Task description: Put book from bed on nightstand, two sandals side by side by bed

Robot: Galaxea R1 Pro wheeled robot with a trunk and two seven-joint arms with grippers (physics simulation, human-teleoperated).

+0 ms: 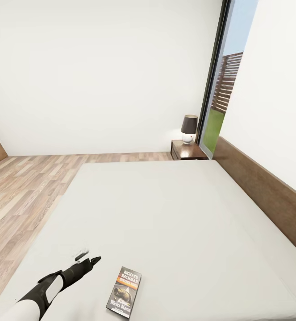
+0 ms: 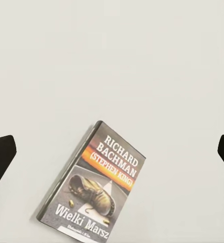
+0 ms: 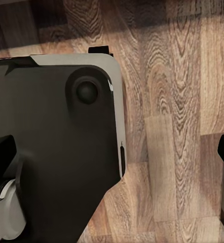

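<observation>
The book [image 1: 124, 292] lies flat, cover up, on the light-grey bed [image 1: 174, 214] near its front edge. It has a dark cover with an orange band and white lettering. My left gripper [image 1: 87, 257] hovers over the mattress just left of the book, open. In the left wrist view the book [image 2: 94, 185] lies below and between the spread fingertips [image 2: 0, 159], apart from them. My right gripper [image 3: 112, 152] is open over the wood floor, holding nothing. A dark-brown nightstand [image 1: 188, 151] stands at the bed's far corner. The sandals are out of view.
A lamp [image 1: 189, 128] with a dark shade stands on the nightstand. The tall window [image 1: 219, 98] is behind it. The headboard [image 1: 259, 191] runs along the right. Wood-plank floor [image 1: 27, 187] lies left of the bed. My dark base [image 3: 51, 147] is under the right gripper.
</observation>
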